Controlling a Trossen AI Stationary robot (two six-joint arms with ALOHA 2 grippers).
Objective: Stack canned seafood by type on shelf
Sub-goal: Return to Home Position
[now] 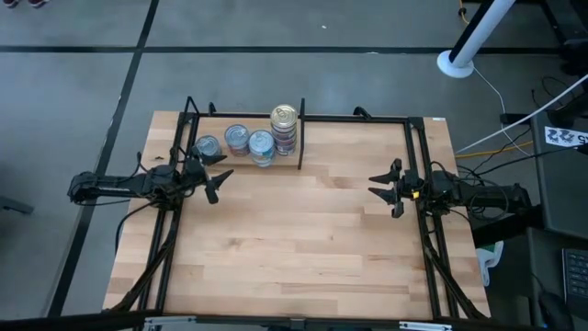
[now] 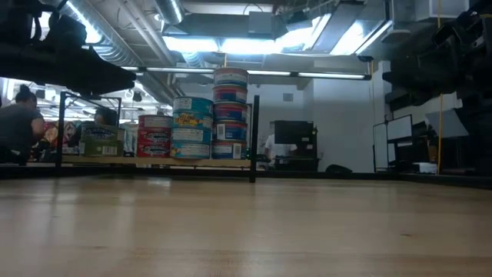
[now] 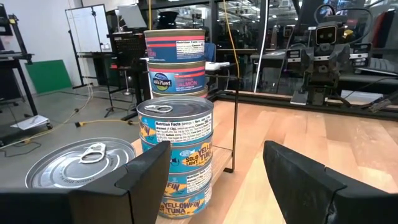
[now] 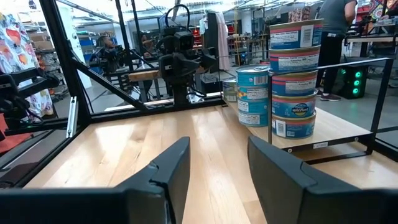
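Note:
The tins stand in stacks on the small raised shelf at the table's far left, beside the short black divider bar (image 1: 300,138). The tallest stack, with red-and-blue labels and a pale gold top (image 1: 285,129), is next to the bar. Left of it stand a yellowfin tuna stack (image 1: 262,147), another stack (image 1: 237,138) and a low silver-topped one (image 1: 209,147). They also show in the low view (image 2: 192,127). My left gripper (image 1: 220,181) is open and empty just in front of the stacks (image 3: 175,158). My right gripper (image 1: 381,187) is open and empty over the table's right side (image 4: 217,168).
The light wooden table top (image 1: 294,239) is edged by a thin black frame (image 1: 354,117). A white post base (image 1: 457,62) stands on the floor beyond the far right corner. People show in the room behind (image 2: 19,123).

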